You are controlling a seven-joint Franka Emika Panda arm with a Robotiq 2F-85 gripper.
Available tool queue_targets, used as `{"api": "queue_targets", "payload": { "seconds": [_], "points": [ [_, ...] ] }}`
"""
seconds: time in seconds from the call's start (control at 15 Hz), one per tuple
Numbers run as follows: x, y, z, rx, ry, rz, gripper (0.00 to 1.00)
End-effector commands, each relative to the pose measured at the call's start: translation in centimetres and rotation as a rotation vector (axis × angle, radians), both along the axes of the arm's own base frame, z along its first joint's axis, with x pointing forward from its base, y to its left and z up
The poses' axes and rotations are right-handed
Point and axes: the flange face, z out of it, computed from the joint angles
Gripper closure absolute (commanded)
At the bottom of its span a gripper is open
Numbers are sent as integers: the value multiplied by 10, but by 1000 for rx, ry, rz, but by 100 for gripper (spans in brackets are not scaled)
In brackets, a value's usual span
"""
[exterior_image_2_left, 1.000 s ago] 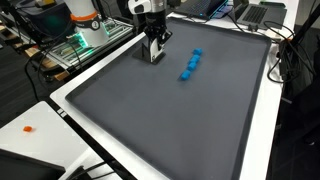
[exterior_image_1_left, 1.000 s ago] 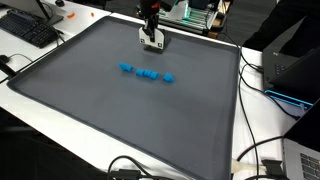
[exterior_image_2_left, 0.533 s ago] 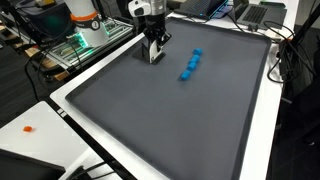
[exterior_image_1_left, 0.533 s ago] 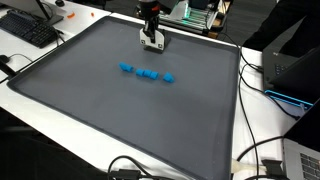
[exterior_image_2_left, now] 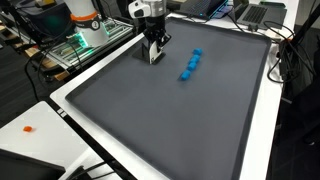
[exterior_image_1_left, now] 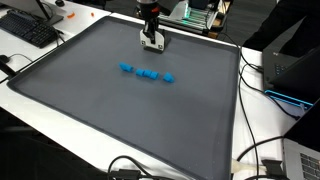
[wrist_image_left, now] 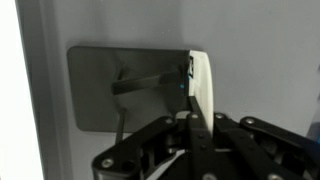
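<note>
While the claw (exterior_image_1_left: 151,40) is down near one edge of the gray mat (exterior_image_1_left: 120,115), its jaws pinch a thin white piece (wrist_image_left: 201,88); a row of small blue blocks (exterior_image_1_left: 146,73) lies well apart, mid-mat.

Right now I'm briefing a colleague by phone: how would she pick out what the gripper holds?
Find the big dark grey mat; near its edge on the robot's side, the gripper is shut on a small flat white piece. Unlike the blue blocks lined up mid-mat, it is white and stands alone.
</note>
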Motion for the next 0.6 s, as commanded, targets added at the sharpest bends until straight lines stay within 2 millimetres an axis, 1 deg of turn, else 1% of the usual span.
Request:
{"api": "queue_targets", "payload": {
  "seconds": [0.0, 0.27, 0.53],
  "points": [
    [-7, -5, 0, 7, -13, -30, 99],
    [-7, -9, 6, 14, -23, -35, 99],
    [-5, -8, 5, 33, -28, -49, 99]
  ]
}}
